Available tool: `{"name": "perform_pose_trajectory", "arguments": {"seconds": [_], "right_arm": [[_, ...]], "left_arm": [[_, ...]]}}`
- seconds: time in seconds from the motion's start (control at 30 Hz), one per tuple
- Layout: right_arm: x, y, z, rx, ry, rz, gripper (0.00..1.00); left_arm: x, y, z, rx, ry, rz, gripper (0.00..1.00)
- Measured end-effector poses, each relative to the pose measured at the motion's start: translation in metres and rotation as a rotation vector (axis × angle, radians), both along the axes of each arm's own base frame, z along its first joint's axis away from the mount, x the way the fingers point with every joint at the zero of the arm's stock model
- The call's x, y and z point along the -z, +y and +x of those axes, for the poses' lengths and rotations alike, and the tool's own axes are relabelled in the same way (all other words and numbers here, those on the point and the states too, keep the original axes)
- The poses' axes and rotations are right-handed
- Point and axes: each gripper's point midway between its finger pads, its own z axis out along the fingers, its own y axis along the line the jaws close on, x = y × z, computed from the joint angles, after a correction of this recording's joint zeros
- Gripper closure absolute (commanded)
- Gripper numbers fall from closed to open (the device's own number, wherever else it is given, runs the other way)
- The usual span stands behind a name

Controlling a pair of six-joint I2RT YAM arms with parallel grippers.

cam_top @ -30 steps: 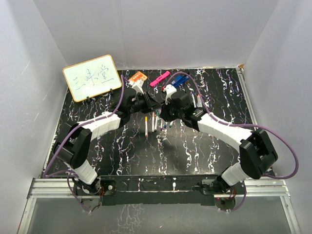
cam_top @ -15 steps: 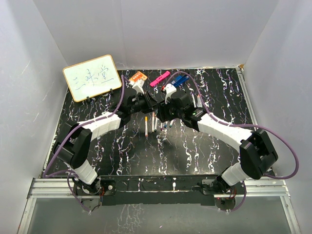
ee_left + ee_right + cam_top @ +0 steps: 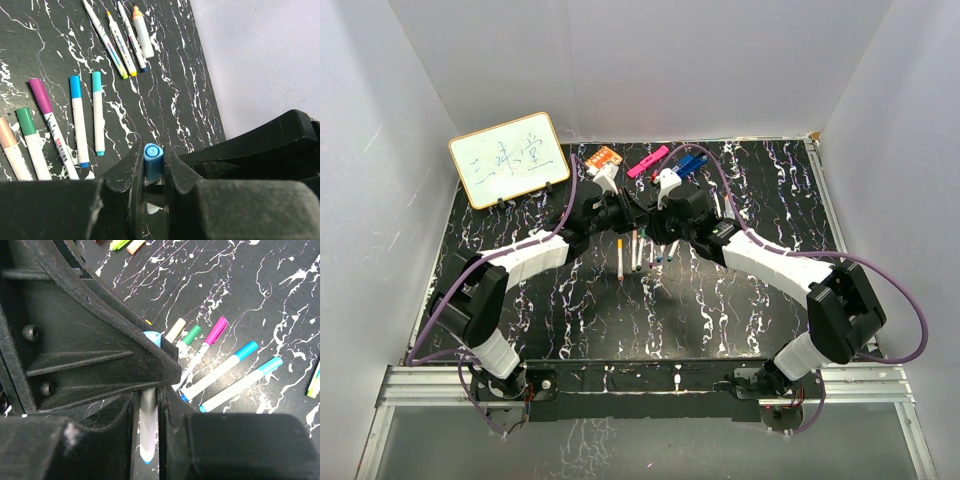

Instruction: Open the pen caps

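Note:
A thin white pen is held in the air between both grippers, above the row of pens. My left gripper (image 3: 151,154) is shut on its blue pen cap (image 3: 152,161). My right gripper (image 3: 148,402) is shut on the white barrel (image 3: 148,432), with the blue cap (image 3: 153,337) just showing past the left gripper's body. In the top view the left gripper (image 3: 631,212) and right gripper (image 3: 656,216) meet nose to nose. Capped pens lie below: peach (image 3: 6,134), green (image 3: 24,121), purple (image 3: 39,95), blue (image 3: 75,86) and teal (image 3: 96,81).
Several more pens (image 3: 122,37) lie farther along the marbled black table (image 3: 740,300). At the back stand a small whiteboard (image 3: 508,158), an orange item (image 3: 603,158), a pink highlighter (image 3: 648,161) and a blue clip tool (image 3: 691,163). White walls close in three sides.
The right gripper's jaws loosened and closed again on the barrel. Both grippers have hardly moved, staying together.

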Motion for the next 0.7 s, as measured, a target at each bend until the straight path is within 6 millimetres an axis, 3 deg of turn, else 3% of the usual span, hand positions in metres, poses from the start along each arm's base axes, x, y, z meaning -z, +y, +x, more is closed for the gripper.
{"name": "perform_pose_trajectory", "arguments": {"seconds": [0.07,0.4,0.7], "right_arm": [[0.002,0.0,0.001,0.005,0.002,-0.003,1.0],[0.002,0.001,0.001,0.006,0.001,0.004,1.0],[-0.027,0.002,0.024,0.058,-0.128,0.112,1.0]], "left_arm": [[0.001,0.001,0.0,-0.004,0.001,0.005,1.0],[0.001,0.01,0.008,-0.058,-0.014,0.081,1.0],[-0.031,0.015,0.039,-0.017,-0.034,0.124,1.0]]}}
